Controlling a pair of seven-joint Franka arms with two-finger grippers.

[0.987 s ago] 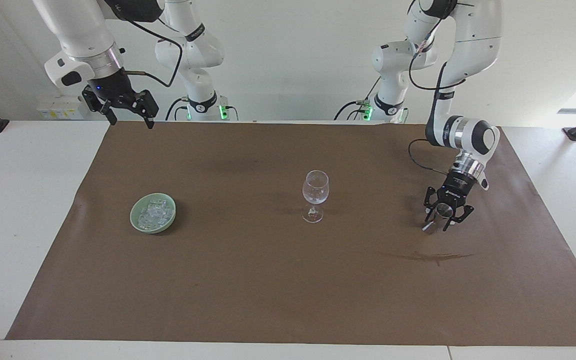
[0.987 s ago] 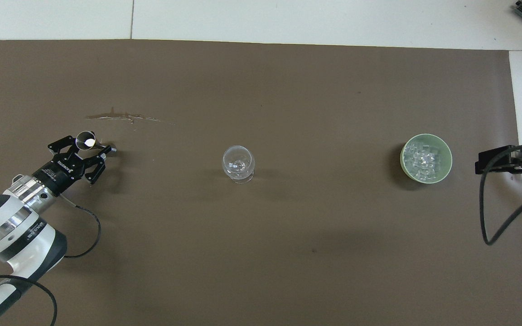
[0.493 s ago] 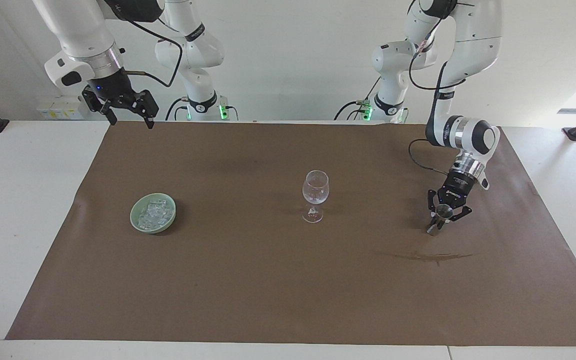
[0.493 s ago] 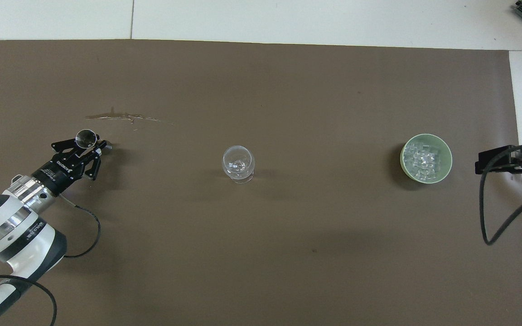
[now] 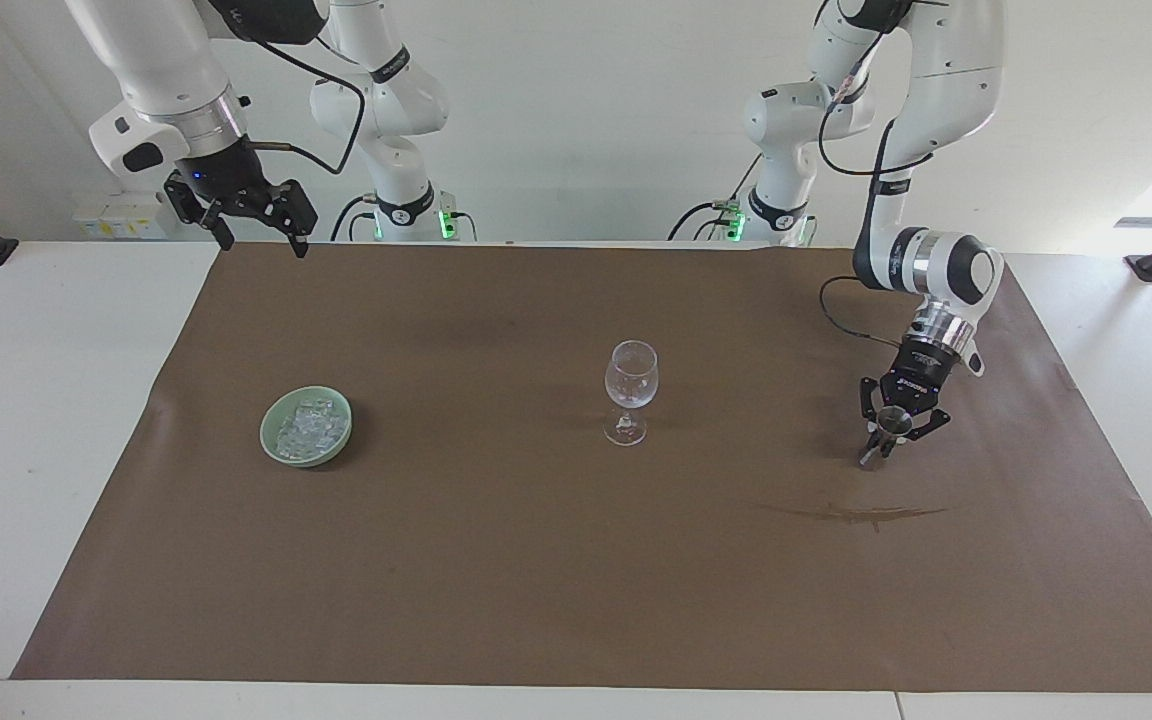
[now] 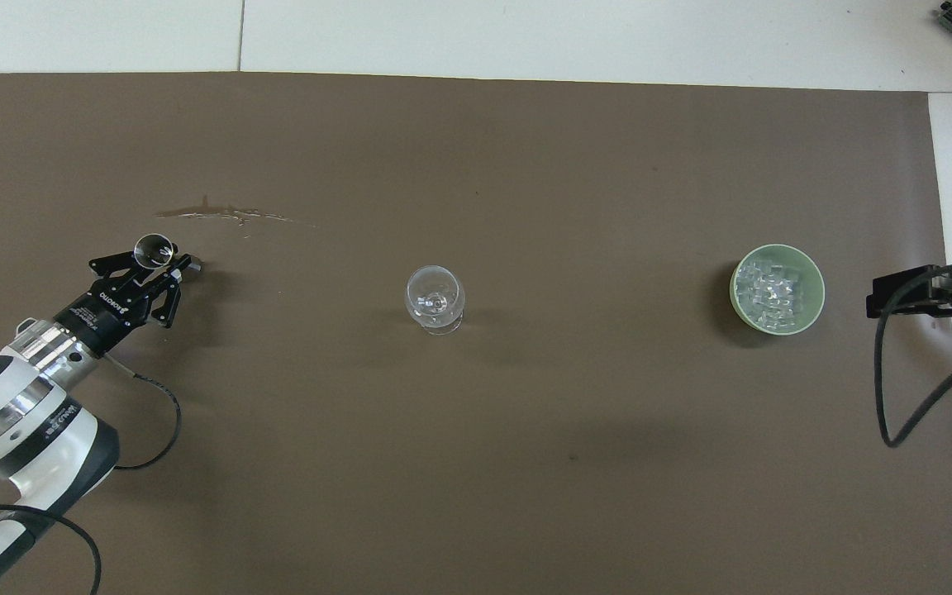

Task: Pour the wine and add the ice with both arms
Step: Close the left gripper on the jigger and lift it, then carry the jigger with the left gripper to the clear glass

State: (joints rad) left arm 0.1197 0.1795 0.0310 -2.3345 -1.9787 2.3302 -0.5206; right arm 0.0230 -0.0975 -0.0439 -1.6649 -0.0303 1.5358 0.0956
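Note:
A small metal cup (image 5: 883, 438) sits tilted, low over the brown mat (image 5: 536, 560) toward the left arm's end; it also shows in the overhead view (image 6: 153, 249). My left gripper (image 5: 891, 432) (image 6: 154, 263) is shut on it. A clear stemmed wine glass (image 5: 630, 390) (image 6: 435, 299) stands upright mid-mat. The ice (image 5: 308, 425) (image 6: 767, 291) lies heaped in a pale green bowl (image 5: 268, 438) (image 6: 816, 281) toward the right arm's end. My right gripper (image 5: 264, 245) (image 6: 910, 299) waits raised and open over the mat's corner nearest its base.
A dark wet streak (image 5: 851, 513) (image 6: 228, 215) marks the mat, farther from the robots than the small cup. White table (image 5: 46, 420) borders the mat at both ends. Black cables hang from both wrists.
My left gripper's fingers have closed from partly open onto the small cup, and its hand has shifted slightly. The right arm, wine glass and bowl have not moved.

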